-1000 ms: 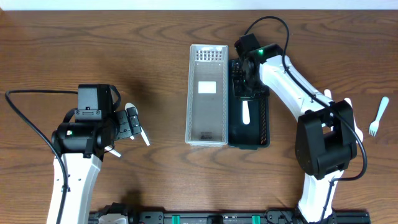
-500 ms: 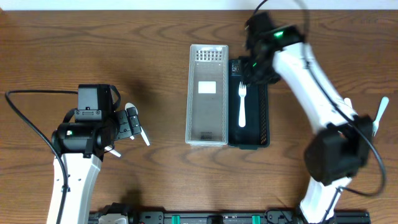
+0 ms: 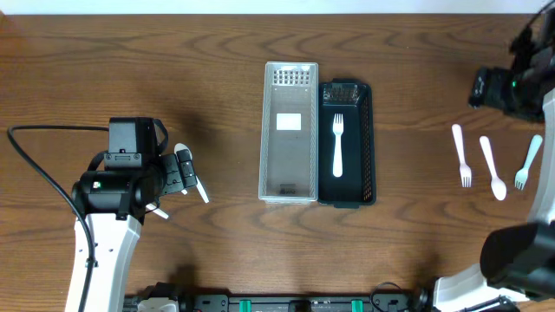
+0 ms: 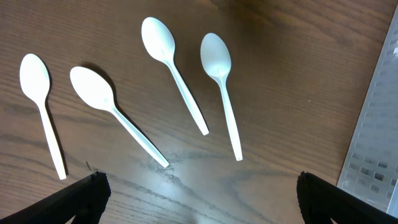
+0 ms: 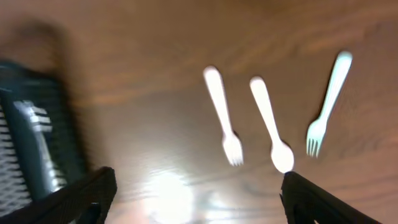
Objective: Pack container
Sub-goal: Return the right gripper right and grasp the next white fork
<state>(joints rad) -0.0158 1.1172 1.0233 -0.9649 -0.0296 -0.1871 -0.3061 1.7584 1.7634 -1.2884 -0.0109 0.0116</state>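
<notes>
A grey ribbed container point(image 3: 289, 130) stands mid-table, with a black container point(image 3: 364, 143) against its right side. One white fork point(image 3: 337, 146) lies in the black one. My right gripper point(image 5: 196, 198) is open and empty, high over the far right of the table. Below it lie a white fork point(image 5: 224, 124), a white spoon point(image 5: 272, 127) and a pale blue fork point(image 5: 329, 93). My left gripper point(image 4: 202, 199) is open and empty above several white spoons, among them one point(image 4: 214, 53) nearest the grey container.
The right arm point(image 3: 512, 87) sits at the table's right edge. The left arm point(image 3: 121, 186) stands at the front left. The grey container's rim point(image 4: 373, 124) shows at the right of the left wrist view.
My right gripper opened and left the white fork in the black container, then swung up and away to the far right over the loose cutlery. The left arm has not moved.
</notes>
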